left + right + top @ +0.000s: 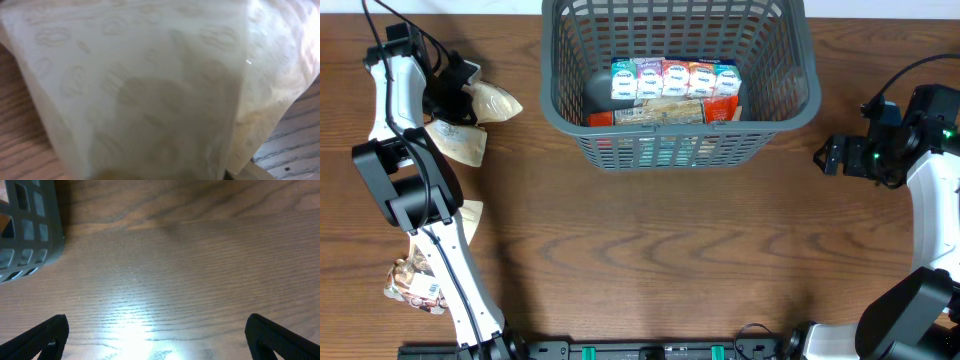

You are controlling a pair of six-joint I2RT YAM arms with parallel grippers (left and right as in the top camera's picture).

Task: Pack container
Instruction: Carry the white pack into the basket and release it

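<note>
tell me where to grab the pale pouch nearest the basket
Probably its free end pointing toward the basket, from above: the pale pouch lies exposed there, while its middle is pinched by the left gripper.

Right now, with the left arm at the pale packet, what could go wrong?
A pale packet fills the left wrist view, so the hold of the left gripper cannot be checked; it might slip. Overhead, another packet lies not far from it, so a neighbour could be dragged along.
</note>
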